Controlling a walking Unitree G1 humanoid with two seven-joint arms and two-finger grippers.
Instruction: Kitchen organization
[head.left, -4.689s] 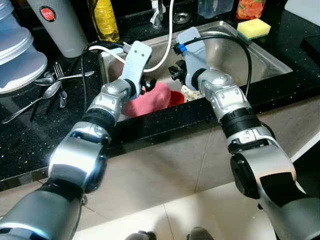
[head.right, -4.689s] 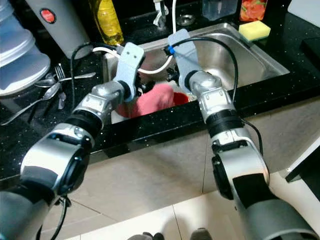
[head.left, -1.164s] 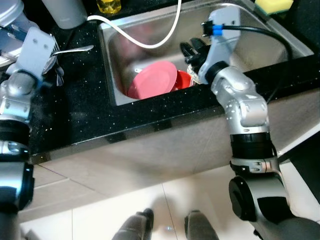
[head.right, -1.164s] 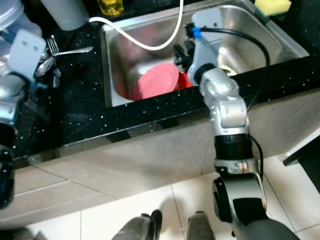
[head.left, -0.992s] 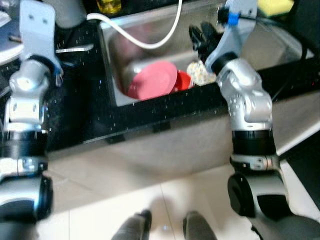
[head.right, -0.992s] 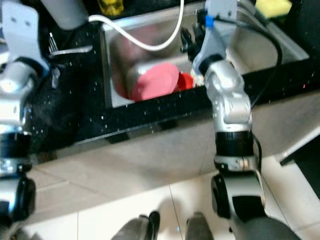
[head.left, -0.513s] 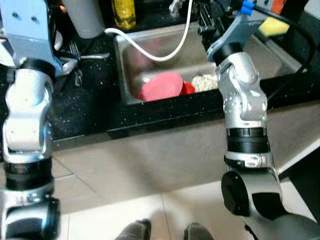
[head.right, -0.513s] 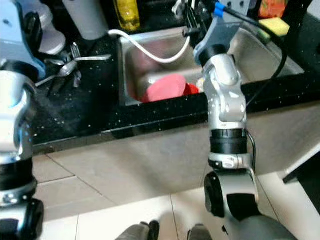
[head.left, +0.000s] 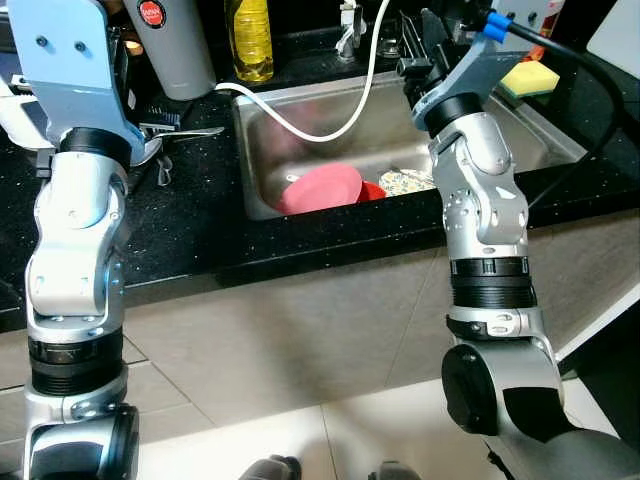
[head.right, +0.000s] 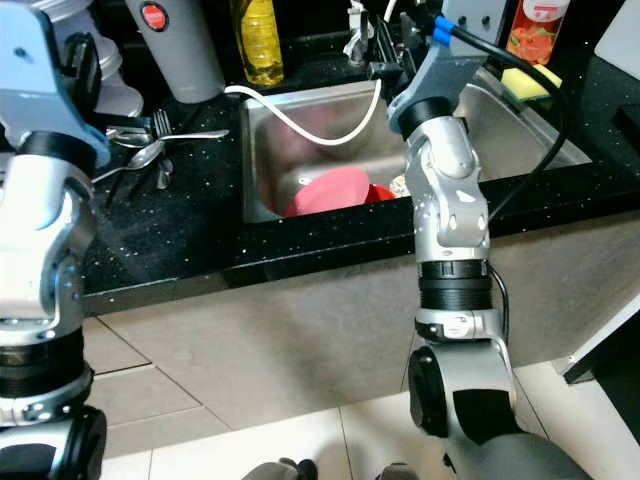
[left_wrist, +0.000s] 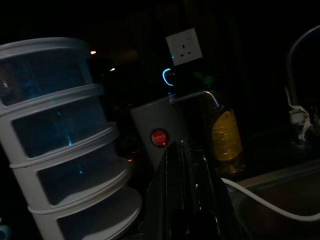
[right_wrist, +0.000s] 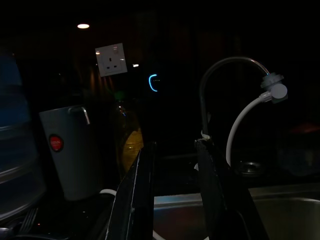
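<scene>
A pink plate (head.left: 325, 187) leans inside the steel sink (head.left: 520, 125), beside a red dish (head.left: 375, 190) and a patterned cloth (head.left: 405, 180). Both arms are raised above the black counter. My left gripper (left_wrist: 182, 146) is shut with nothing in it, held over the counter's left side near the stacked white containers (left_wrist: 60, 135). My right gripper (right_wrist: 176, 146) is open and empty, up over the sink's back edge and facing the faucet (right_wrist: 225, 67). A white hose (head.left: 330, 115) curves from the faucet into the sink.
A grey jug with a red button (head.left: 165, 45) and a yellow bottle (head.left: 250, 40) stand behind the sink. Forks and spoons (head.right: 150, 150) lie on the counter to the left. A yellow sponge (head.left: 528, 78) sits at the sink's right rim. Tiled floor lies below.
Both arms have lifted up and away from the sink and counter. The pink plate, near my left gripper earlier, lies in the sink. The camera view has shifted too.
</scene>
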